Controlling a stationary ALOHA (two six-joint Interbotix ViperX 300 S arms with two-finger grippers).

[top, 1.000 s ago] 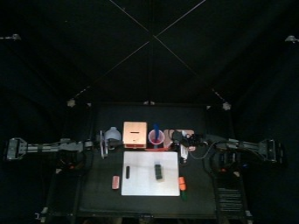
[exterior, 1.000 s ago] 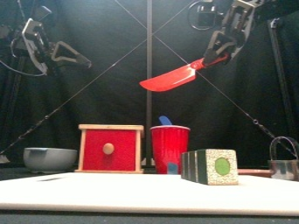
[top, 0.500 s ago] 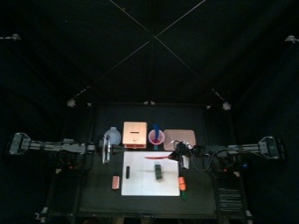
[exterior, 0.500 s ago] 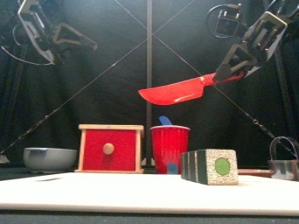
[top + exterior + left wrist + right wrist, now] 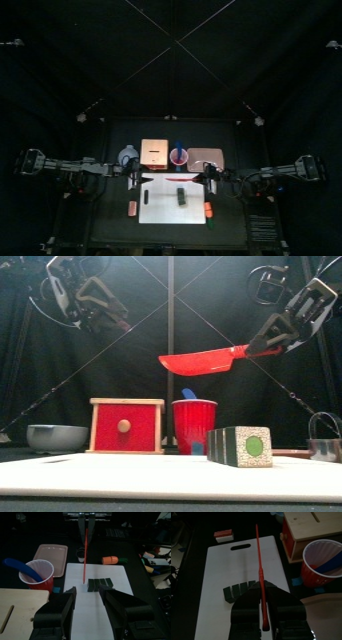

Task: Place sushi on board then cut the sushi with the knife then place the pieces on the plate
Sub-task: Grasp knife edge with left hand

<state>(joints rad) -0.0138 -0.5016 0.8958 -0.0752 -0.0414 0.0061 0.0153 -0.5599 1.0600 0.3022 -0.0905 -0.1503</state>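
The dark green sushi roll [image 5: 241, 446] lies on the white board [image 5: 147, 478], its blocks still joined [image 5: 177, 198]. My right gripper [image 5: 274, 340] is shut on the handle of the red knife [image 5: 201, 359], which hangs flat high over the board. In the right wrist view the knife's blade [image 5: 260, 572] points along the board above the sushi [image 5: 246, 591]. My left gripper [image 5: 94, 301] hangs open and empty high at the left. Its wrist view looks past its spread jaws at the sushi [image 5: 100, 585] and the edge-on knife [image 5: 85, 554].
Behind the board stand the wooden box [image 5: 127, 426], the red cup [image 5: 194, 424] with the blue knife [image 5: 189, 394], and the pink tray [image 5: 205, 157]. A blue-grey bowl [image 5: 58, 437] sits at the left, a small pail [image 5: 325, 441] at the right. Small toys [image 5: 131, 208] [image 5: 209, 210] flank the board.
My left gripper has opened and swung in toward the board. The right gripper has carried the red knife lower and levelled it over the board.
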